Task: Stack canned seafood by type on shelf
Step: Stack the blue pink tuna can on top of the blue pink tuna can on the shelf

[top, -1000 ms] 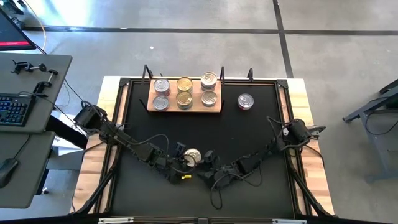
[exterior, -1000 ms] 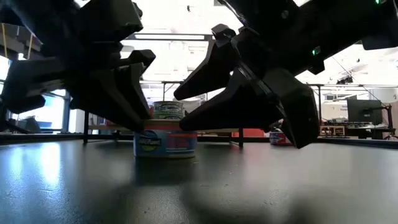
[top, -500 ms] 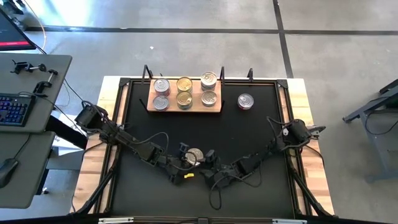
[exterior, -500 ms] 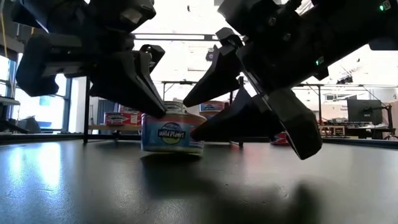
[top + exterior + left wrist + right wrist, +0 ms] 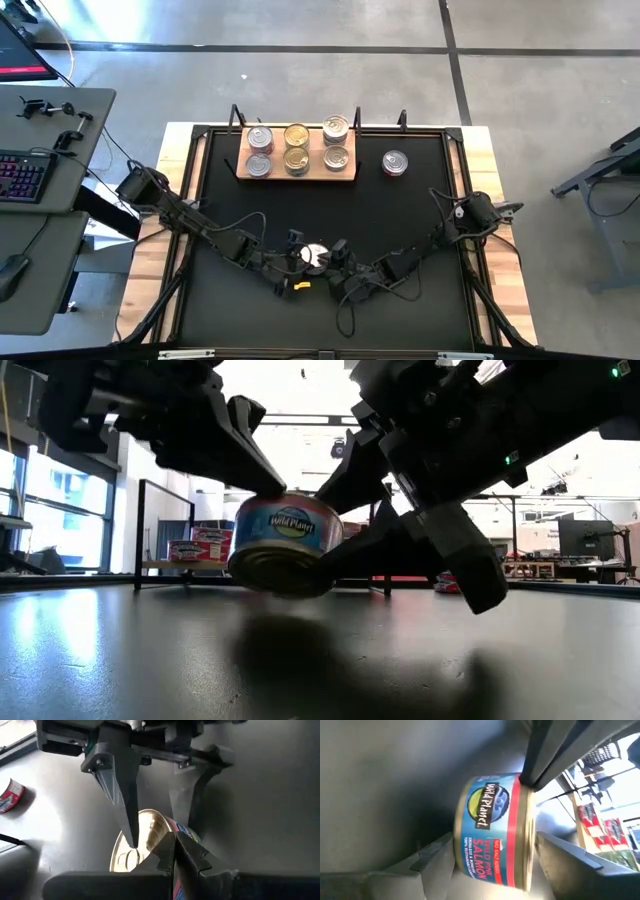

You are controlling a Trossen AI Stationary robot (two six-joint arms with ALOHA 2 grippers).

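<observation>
Blue-and-red salmon tin (image 5: 285,543), rigid, smooth-walled and likely slippery, hangs tilted just above the black counter (image 5: 400,215); left gripper (image 5: 296,258) jaws pinch its rim, right gripper (image 5: 338,256) jaws straddle its sides, apart.

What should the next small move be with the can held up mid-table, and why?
Probably close the right gripper on the can. The left gripper pinches only its rim, holding it tilted above the mat, while the right jaws stand open on either side of it.
</observation>
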